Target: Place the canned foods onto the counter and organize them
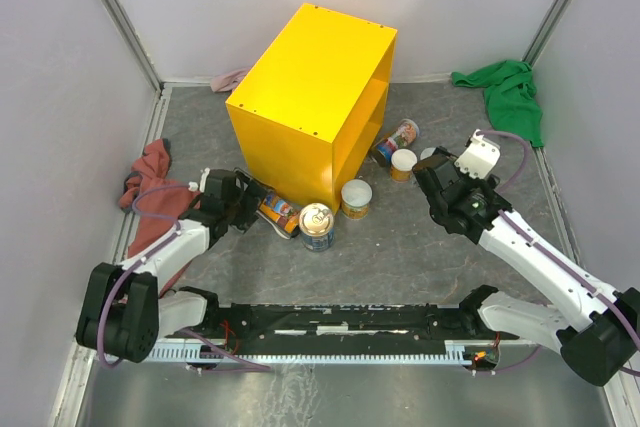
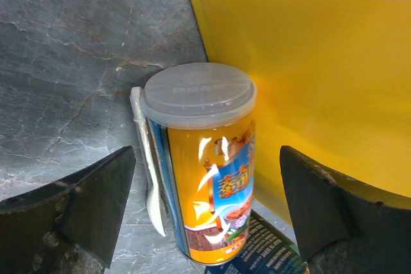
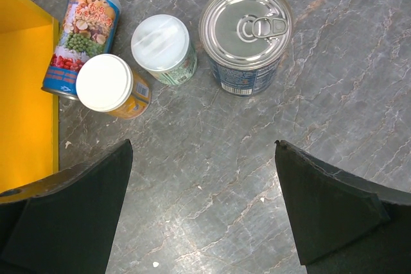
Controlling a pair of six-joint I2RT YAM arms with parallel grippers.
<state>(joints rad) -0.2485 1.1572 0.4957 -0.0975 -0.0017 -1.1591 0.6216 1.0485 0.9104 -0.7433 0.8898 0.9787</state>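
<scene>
The left gripper [image 2: 207,158] has its dark fingers wide apart, one either side of an orange can [image 2: 215,184] lying on its side (clear lid toward the lens, white spoon [image 2: 149,158] strapped alongside), just beside the yellow counter [image 2: 321,62]. The right gripper [image 3: 202,152], equally spread and holding nothing, hangs above a silver-topped can [image 3: 245,33], a pale white-lidded can [image 3: 164,49], a short orange-labelled can [image 3: 112,86] and a toppled tall can [image 3: 80,30] on the grey table [image 3: 212,178].
</scene>
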